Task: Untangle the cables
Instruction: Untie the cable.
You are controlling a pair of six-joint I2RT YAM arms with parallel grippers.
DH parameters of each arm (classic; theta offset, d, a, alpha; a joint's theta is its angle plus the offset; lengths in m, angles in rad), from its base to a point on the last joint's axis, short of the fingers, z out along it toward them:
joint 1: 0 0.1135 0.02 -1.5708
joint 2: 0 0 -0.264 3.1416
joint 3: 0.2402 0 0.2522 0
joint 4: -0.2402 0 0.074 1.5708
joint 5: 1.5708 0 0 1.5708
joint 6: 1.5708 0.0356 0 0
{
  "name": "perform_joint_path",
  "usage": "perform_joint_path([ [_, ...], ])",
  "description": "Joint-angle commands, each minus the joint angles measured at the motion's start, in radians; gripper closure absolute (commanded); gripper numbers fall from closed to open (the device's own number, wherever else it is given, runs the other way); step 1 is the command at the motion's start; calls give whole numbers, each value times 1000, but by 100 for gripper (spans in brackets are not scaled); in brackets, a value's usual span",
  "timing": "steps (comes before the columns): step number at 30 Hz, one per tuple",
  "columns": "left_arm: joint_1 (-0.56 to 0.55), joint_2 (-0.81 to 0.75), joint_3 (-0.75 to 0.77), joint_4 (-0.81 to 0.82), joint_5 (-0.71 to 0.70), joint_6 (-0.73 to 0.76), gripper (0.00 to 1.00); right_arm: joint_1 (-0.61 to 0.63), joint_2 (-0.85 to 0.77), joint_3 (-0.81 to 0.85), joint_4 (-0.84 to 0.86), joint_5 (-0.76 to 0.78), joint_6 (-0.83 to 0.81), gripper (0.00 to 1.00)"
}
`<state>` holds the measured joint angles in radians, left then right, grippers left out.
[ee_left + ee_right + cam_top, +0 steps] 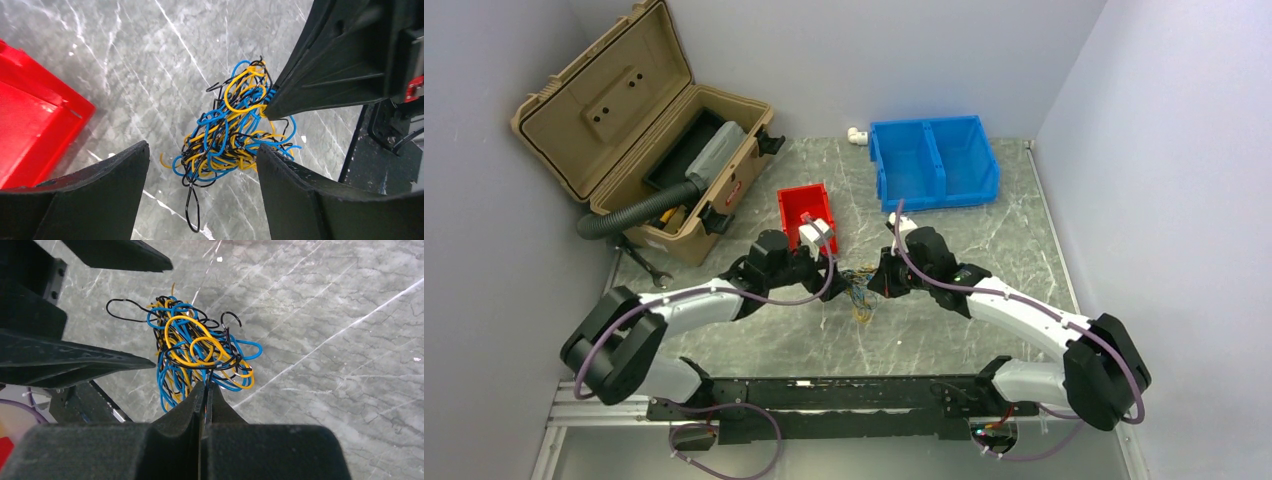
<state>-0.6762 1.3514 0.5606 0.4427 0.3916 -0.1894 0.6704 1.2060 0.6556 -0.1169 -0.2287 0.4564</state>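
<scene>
Cable tangle: the blue, yellow-orange and black cable tangle (861,290) sits mid-frame in the top view, between my two arms, over the grey marbled surface (984,240). I cannot tell whether its lowest loops rest on the surface or hang clear.
Right fingers: the right fingers (200,410) are pinched tight on a few strands at one edge of the knot, bottom centre of the right wrist view.
Left fingers: the left fingers (100,190) stand wide at lower left and lower right of the left wrist view. The knot lies between them and they hold nothing.
Stage: I judge one side anchored and the other grip not yet taken; no strand looks separated.
Risk, cinching: if I close the left fingers on the dense middle, I gather many strands at once, and pulling apart would tighten the knot.
Risk, slipping: the right pinch is on thin wire near the fingertips, so a hard tug could slide it free.
Risk, collision: the two sets of fingers are very near each other, so a careless advance could knock them together.
Risk, snag: the black loop (192,215) trailing at bottom centre could catch under a finger.
Neighbour: the red bin (35,115) at the left edge is close enough for a wide sweep to strike it.
</scene>
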Motion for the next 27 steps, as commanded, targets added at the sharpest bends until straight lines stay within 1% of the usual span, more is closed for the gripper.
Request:
perform_joint_path([
  [1,8,68,71,28,136,-54,16,3,-59,17,21,19,21,100],
  [4,10,152,156,-68,188,-54,15,2,-95,8,21,48,26,100],
  [6,9,187,167,-46,244,-75,19,1,-109,4,21,74,41,100],
  [7,9,196,163,-18,271,-91,24,1,-116,0,28,82,47,100],
  [8,9,201,162,1,289,-100,32,1,-120,-4,38,84,51,100],
  [9,9,203,163,6,300,-104,43,1,-124,-8,43,86,59,100],
  [12,11,189,160,2,293,-99,89,1,-134,-14,48,103,81,100],
  [13,12,177,153,-1,273,-97,99,0,-138,-13,38,120,88,100],
  [16,23,125,118,6,211,-97,100,1,-150,-5,-34,240,110,100],
  [19,50,73,80,5,136,-105,100,1,-157,14,-149,430,156,100],
  [24,76,8,40,-27,28,-95,100,0,-163,59,-389,771,325,100],
  [27,77,-12,40,-59,-14,-81,100,-1,-171,88,-527,930,417,100],
])
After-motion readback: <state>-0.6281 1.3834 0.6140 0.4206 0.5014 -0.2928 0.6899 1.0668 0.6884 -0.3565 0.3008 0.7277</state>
